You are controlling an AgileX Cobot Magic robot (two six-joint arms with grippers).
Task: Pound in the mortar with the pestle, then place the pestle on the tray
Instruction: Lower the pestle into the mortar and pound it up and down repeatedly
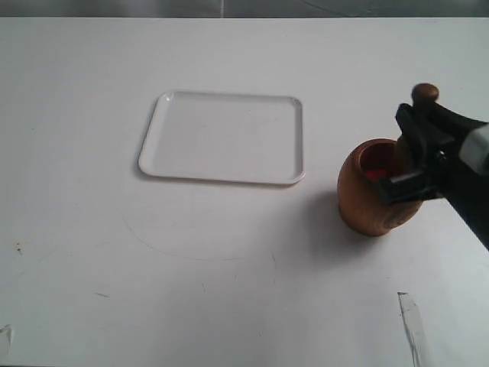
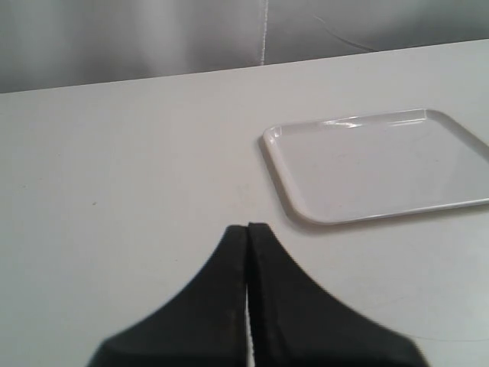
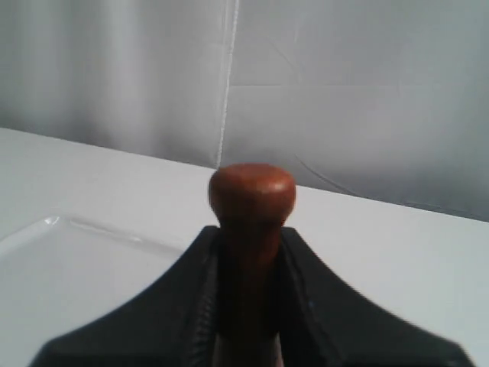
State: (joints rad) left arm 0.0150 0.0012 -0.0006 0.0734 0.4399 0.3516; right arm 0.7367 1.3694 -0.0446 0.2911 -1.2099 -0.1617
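The brown wooden mortar (image 1: pixel 372 187) stands upright on the white table at the right, its red inside bottom showing. My right gripper (image 1: pixel 411 149) hangs over its mouth, shut on the pestle (image 3: pixel 252 206); the pestle's knob (image 1: pixel 425 93) sticks up above the black fingers and its thick end is hidden behind them. The white tray (image 1: pixel 223 138) lies flat left of the mortar, with nothing on it. In the left wrist view my left gripper (image 2: pixel 248 228) is shut on nothing, above bare table short of a corner of the tray (image 2: pixel 367 164).
A strip of clear tape (image 1: pixel 410 317) lies near the table's front right. Faint scuff marks (image 1: pixel 191 248) cross the table in front of the tray. A grey curtain (image 3: pixel 344 92) hangs behind the table's far edge.
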